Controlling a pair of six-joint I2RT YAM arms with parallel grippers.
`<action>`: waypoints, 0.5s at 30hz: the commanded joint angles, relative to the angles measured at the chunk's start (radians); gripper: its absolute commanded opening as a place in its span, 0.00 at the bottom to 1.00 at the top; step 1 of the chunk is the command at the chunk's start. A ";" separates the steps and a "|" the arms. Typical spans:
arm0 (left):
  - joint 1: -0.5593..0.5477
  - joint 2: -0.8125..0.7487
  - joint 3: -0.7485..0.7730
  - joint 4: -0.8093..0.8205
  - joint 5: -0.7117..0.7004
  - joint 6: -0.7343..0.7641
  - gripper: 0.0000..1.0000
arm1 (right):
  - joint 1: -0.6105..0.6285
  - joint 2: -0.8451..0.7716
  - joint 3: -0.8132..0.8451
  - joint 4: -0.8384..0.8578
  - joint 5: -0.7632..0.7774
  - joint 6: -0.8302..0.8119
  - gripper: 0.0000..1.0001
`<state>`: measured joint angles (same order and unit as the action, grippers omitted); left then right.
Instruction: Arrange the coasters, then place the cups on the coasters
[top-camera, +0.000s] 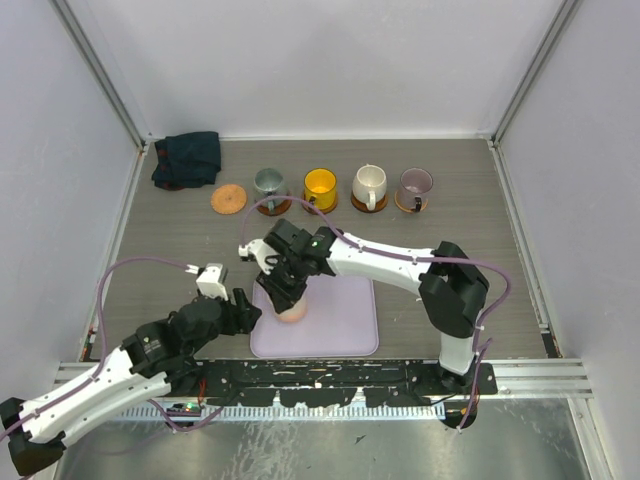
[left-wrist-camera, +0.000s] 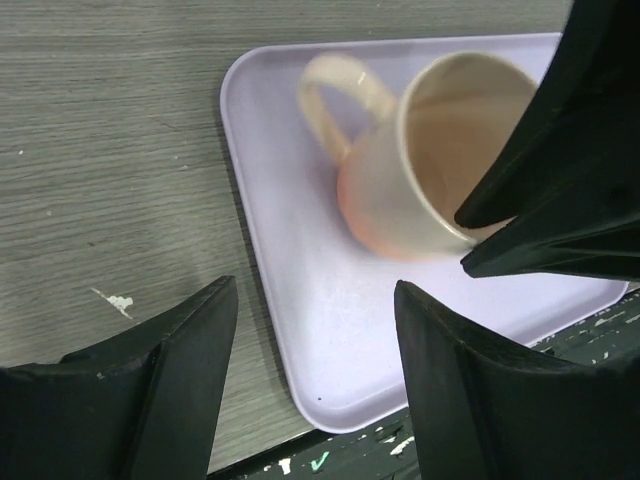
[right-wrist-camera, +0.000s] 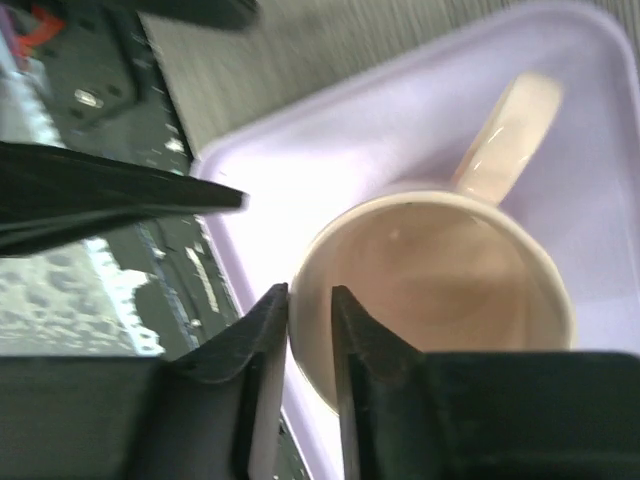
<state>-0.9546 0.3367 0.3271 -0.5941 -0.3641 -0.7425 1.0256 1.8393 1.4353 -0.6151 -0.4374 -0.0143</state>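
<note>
A pale pink cup (top-camera: 291, 312) (left-wrist-camera: 400, 190) (right-wrist-camera: 440, 280) stands on the lilac tray (top-camera: 340, 320) (left-wrist-camera: 270, 150) (right-wrist-camera: 330, 130). My right gripper (top-camera: 285, 295) (right-wrist-camera: 310, 300) comes down over it, one finger outside the near rim and one inside, slightly parted. Beside the tray's left corner my left gripper (top-camera: 243, 305) (left-wrist-camera: 315, 288) is open and holds nothing. At the back, the grey-green cup (top-camera: 269, 184), yellow cup (top-camera: 320, 186), white cup (top-camera: 369, 185) and purple-grey cup (top-camera: 414, 185) each sit on a coaster. An orange-tan coaster (top-camera: 228, 199) lies bare to their left.
A dark folded cloth (top-camera: 187, 159) lies in the back left corner. The black rail (top-camera: 320, 378) with the arm bases runs along the table's near edge, just in front of the tray.
</note>
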 joint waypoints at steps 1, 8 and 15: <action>0.001 0.024 0.062 0.032 -0.026 0.033 0.65 | 0.012 -0.012 -0.056 -0.054 0.162 0.023 0.34; 0.001 0.025 0.069 0.033 -0.031 0.048 0.65 | 0.023 -0.044 -0.079 -0.051 0.212 0.040 0.37; 0.001 0.060 0.088 0.037 -0.029 0.068 0.66 | 0.026 -0.139 -0.013 -0.050 0.328 0.046 0.48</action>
<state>-0.9546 0.3695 0.3584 -0.5957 -0.3721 -0.7044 1.0500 1.8187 1.3575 -0.6731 -0.2142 0.0238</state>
